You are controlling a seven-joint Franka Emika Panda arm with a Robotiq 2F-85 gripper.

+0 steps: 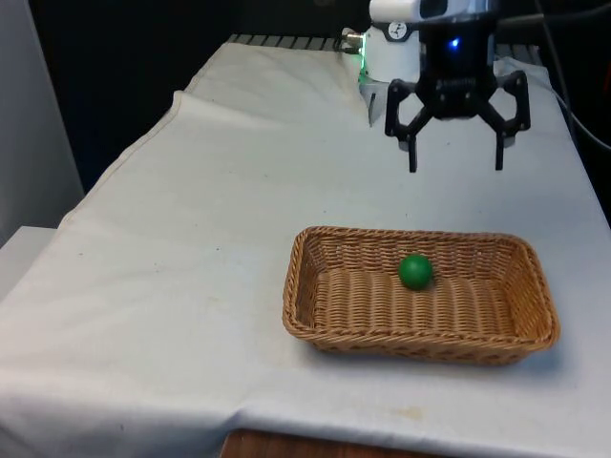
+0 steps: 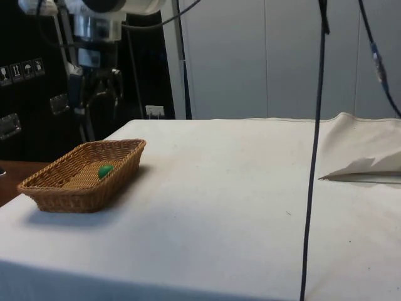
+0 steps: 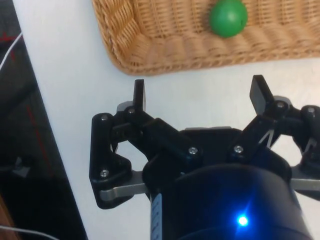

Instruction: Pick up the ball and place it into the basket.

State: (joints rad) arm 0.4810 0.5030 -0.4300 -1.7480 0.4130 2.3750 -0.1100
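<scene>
1. Black gripper point(image 1: 456, 167) hangs in the air above the table, behind the basket's far rim, with its two fingers spread wide apart and nothing between them.
2. From the wrist, the fingertips point(image 3: 139, 93) point down at white cloth point(image 3: 200, 95) just outside the basket's edge.
3. Green ball point(image 1: 415, 271) lies inside the wicker basket point(image 1: 315, 324), on its floor close to the far wall, apart from the gripper.
4. Seen from the side, the ball point(image 2: 104, 170) rests low in the basket point(image 2: 75, 200), and the gripper point(image 2: 94, 103) is raised well above the rim.
5. Basket sits near the table's front edge, toward the front view's right.
</scene>
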